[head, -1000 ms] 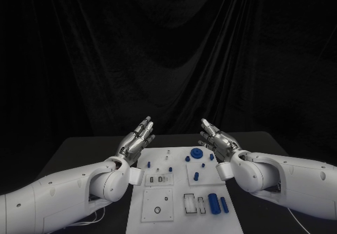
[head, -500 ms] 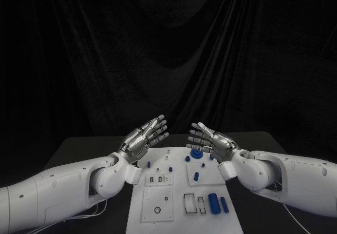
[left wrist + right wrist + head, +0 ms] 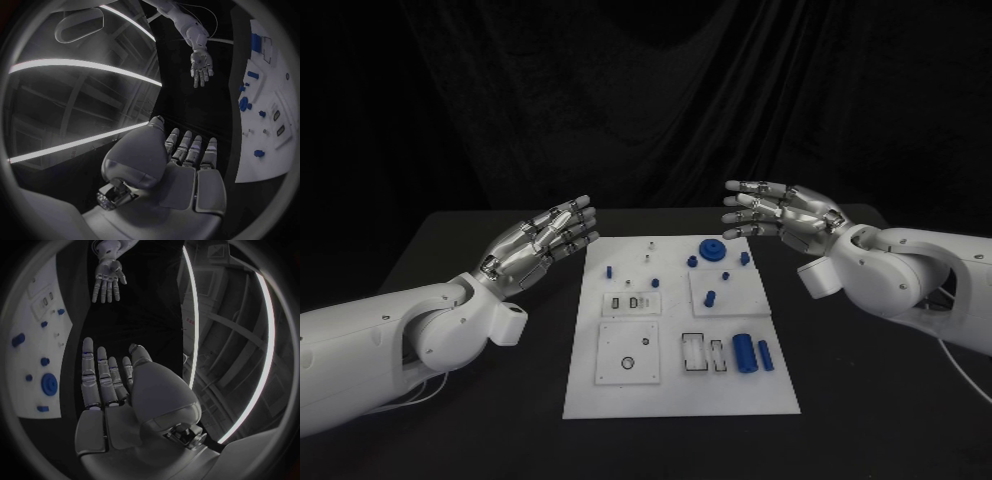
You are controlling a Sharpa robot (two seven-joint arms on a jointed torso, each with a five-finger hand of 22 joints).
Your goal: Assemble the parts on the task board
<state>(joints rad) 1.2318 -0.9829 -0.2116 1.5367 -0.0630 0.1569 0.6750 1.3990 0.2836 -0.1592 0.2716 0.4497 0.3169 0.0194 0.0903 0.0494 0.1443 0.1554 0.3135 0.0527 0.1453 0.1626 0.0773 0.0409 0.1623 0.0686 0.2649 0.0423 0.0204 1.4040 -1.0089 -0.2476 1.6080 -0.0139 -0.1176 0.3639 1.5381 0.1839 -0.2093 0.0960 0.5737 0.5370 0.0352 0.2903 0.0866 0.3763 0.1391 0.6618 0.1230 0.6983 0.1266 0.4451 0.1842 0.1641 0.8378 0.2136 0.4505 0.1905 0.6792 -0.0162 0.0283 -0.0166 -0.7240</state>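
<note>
- We see the task board (image 3: 679,390) mid-frame on the counter (image 3: 877,400), blue parts (image 3: 746,353) at its lower right.
- Left hand (image 3: 538,243) and right hand (image 3: 783,212) flank its top, fingers spread, empty.
- The right hand seems nearer those parts.

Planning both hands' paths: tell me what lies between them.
In the head view, the white board's far end with small blue parts lies between the left hand and right hand.

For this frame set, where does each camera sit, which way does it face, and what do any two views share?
Head view: on the robot's head, looking down at the task board, left hand and right hand raised beside it.
Left wrist view: behind the left hand; board at the side.
Right wrist view: behind the right hand; board alongside.
Shared: each wrist view shows the other hand; all show the blue gear.
</note>
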